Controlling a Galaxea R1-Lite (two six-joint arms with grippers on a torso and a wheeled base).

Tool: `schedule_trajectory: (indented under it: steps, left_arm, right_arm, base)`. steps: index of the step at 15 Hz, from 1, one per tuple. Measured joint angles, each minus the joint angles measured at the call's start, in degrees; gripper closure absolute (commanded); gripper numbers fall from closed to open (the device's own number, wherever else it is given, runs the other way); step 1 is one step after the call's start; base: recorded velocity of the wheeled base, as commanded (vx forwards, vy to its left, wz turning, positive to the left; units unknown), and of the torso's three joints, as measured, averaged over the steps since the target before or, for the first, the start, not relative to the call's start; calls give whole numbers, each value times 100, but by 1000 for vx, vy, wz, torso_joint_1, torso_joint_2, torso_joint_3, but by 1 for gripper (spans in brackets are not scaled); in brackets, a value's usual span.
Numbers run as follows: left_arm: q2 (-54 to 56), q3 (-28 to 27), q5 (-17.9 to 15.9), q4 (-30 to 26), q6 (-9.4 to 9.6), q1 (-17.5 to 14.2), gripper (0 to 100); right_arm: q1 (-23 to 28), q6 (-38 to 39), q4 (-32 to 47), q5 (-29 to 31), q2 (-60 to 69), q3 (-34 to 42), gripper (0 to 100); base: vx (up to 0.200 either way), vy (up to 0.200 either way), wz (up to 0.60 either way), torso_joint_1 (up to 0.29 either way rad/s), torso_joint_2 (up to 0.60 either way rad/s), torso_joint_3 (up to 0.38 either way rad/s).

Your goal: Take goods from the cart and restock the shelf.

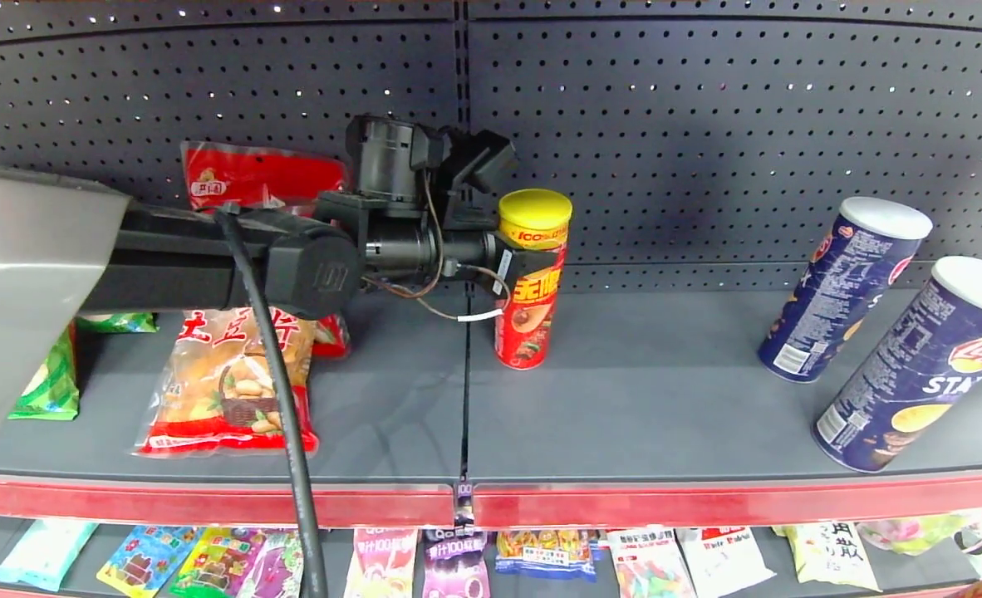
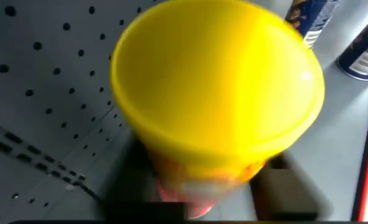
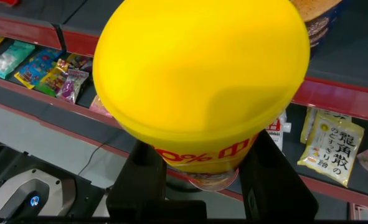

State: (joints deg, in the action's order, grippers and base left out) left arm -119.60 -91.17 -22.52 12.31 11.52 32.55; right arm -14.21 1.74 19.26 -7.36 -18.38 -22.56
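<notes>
While the left gripper (image 1: 522, 267) was clamped around the upper body of the red can (image 1: 532, 328), just under its yellow lid (image 1: 535, 208), the head view showed the can upright, its base seemingly on the grey shelf board (image 1: 640, 407) directly beneath the fingers. I judged it a light, stiff tube with a slick wrap: easy to carry, easy to dent if squeezed hard, and tall and narrow enough to tip. The body below the lid therefore looked the right place to hold, not the lid, which might pop off. Back along the arm from the gripper lay the snack bags (image 1: 229, 382). Well apart beyond the can stood two blue cans (image 1: 844, 291), with bare board between. The perforated back panel (image 1: 707, 149) rose close behind the gripper, and the red shelf edge (image 1: 665, 502) ran on the robot's side of it. From the left wrist view, the lid bulked right before the camera, with dark, blurred fingers (image 2: 134, 186) flanking the can below it and board and panel beyond. From the right wrist view, the right gripper (image 3: 205, 177) was closed on a second can (image 3: 202, 93) of the same kind, a finger on each flank below its lid. It was held out in front of the shelving, whose lower packets (image 3: 333, 146) lay beyond it, with floor (image 3: 40, 130) under it.
</notes>
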Motion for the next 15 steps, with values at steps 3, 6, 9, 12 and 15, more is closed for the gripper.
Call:
schedule_trajectory:
  steps: [3,6,9,12,15]
  left_arm:
    - [284,438,-413,-20,16,-52,100]
    - [808,1074,-1061,-74,35,-177,100]
    - [1298,1598,-1473,-50,101,-190,100]
    - [1588,1952,-1668,-38,343,-160,100]
    - [1709,2216,-1673,-44,462,-111,100]
  right_arm:
    - [2,0,0,-5,0,-1,100]
    - [-2,0,-2,-13,-7,-4,100]
    - [-2,-7,-2,-24,-18,-4,100]
    - [-9,-7,-2,-40,-27,-4,100]
    - [-13,-7,6,-44,-29,-1,100]
  base:
    - [0,0,0,0,0,0]
    - [0,0,0,0,0,0]
    - [0,0,0,0,0,0]
    - [0,0,0,0,0,0]
    - [0,0,0,0,0,0]
